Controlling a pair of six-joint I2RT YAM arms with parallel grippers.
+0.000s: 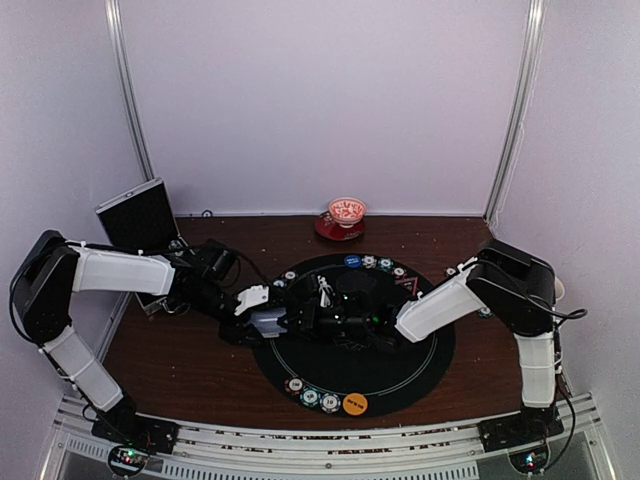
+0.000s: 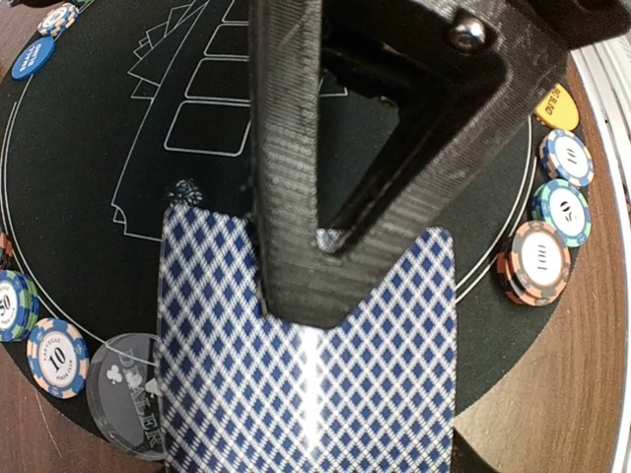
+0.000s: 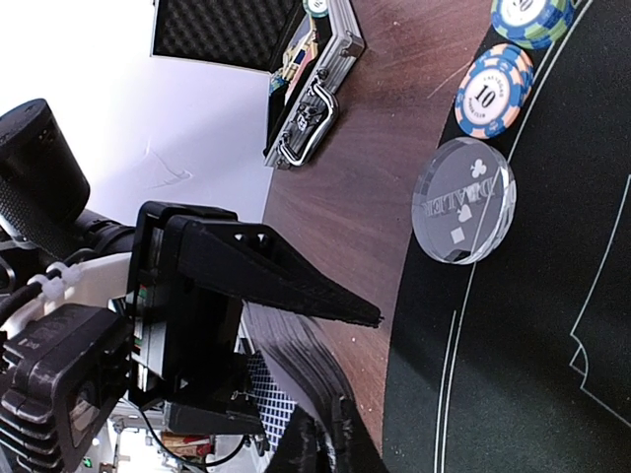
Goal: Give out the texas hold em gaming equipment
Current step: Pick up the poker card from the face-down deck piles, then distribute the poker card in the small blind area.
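While the left tool (image 2: 308, 296) clenches the fanned playing cards (image 2: 296, 394) above the black mat's (image 2: 246, 99) left edge, the right tool (image 3: 330, 448) sits close by, its state unclear.

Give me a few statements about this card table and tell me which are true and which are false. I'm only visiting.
1. The left gripper is clamped on playing cards with a blue diamond-patterned back. True.
2. The red-and-white bowl stands in the middle of the black mat. False: it sits on a red saucer at the far side of the table, off the mat.
3. A clear round Dealer button lies at the mat's edge. True.
4. The case at the left rear is closed. False: its lid stands open.
5. An orange disc lies beside chips at the mat's near edge. True.
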